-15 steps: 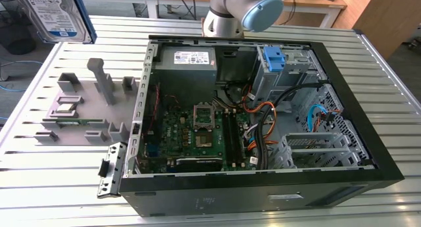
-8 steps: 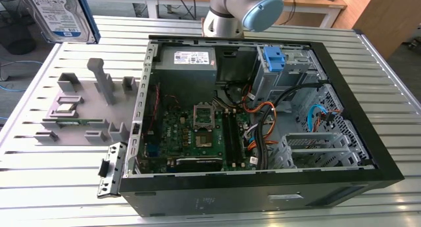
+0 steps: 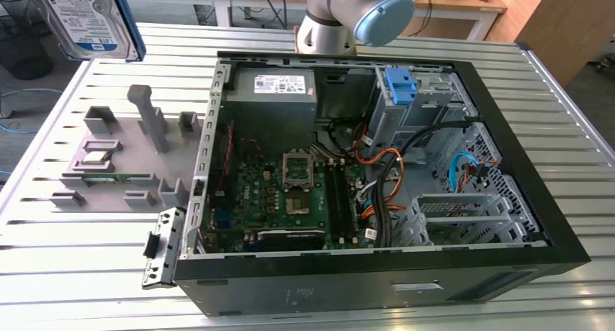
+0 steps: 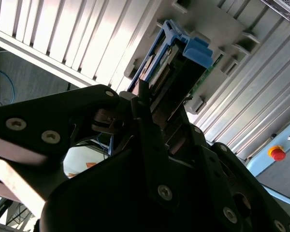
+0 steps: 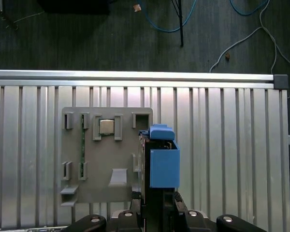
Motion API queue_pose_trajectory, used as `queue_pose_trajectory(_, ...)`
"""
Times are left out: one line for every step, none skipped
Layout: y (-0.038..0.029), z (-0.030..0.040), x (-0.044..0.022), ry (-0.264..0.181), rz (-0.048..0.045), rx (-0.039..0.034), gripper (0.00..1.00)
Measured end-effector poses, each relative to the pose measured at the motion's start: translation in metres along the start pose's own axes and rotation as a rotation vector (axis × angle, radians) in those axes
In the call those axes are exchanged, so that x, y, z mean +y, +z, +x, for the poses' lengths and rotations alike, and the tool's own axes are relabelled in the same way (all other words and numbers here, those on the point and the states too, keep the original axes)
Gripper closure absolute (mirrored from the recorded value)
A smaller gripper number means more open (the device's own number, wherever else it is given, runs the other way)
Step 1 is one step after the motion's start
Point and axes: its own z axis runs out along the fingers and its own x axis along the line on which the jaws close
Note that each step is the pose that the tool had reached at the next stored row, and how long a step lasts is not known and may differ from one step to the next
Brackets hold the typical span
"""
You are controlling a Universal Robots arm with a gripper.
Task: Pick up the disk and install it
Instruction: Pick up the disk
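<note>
The disk (image 3: 82,21), a silver drive with a white-and-blue label in a blue bracket, hangs high above the table's far corner on the exterior view's left, close to the camera. In the first wrist view the disk (image 5: 159,159) is seen edge-on over the edge of the grey fixture plate (image 5: 106,154), with my gripper (image 5: 158,205) shut on it. In the second wrist view the black fingers (image 4: 145,116) clamp the disk (image 4: 176,60), its blue bracket pointing away toward the table.
An open computer case (image 3: 538,201) lies on the slatted metal table (image 3: 57,273), with a lone blue bracket (image 3: 402,86) in its drive bay and a grey power supply (image 3: 274,86) beside it. The grey fixture (image 3: 125,158) stands left of the case. The arm's base (image 3: 336,21) rises behind the case.
</note>
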Motion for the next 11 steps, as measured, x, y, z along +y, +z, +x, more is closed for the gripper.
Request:
queue_pose_trajectory(-0.0013, -0.0001, 0.0, 0.0, 0.0, 0.0, 0.65)
queue_pose_trajectory(-0.0026, -0.0002, 0.0001, 0.0, 0.0001, 0.0, 0.65)
queue_pose_trajectory(-0.0038, -0.0004, 0.0001, 0.0, 0.0001, -0.0001, 0.65)
queue_pose_trajectory(-0.0051, -0.0005, 0.0001, 0.0, 0.0, 0.0, 0.65)
queue_pose_trajectory(-0.0061, -0.0006, 0.0002, 0.0, -0.0001, 0.0, 0.65)
queue_pose_trajectory(-0.0069, -0.0007, 0.0002, 0.0, -0.0001, 0.0001, 0.65)
queue_pose_trajectory(-0.0071, -0.0007, 0.0002, 0.0, 0.0, 0.0, 0.65)
queue_pose_trajectory(-0.0071, -0.0007, 0.0002, 0.0, 0.0, 0.0, 0.65)
queue_pose_trajectory(-0.0071, -0.0007, 0.0002, 0.0, 0.0001, -0.0001, 0.65)
queue_pose_trajectory(-0.0071, -0.0007, 0.0002, 0.0, 0.0001, -0.0001, 0.65)
queue_pose_trajectory(-0.0072, -0.0007, 0.0002, 0.0, 0.0001, 0.0, 0.65)
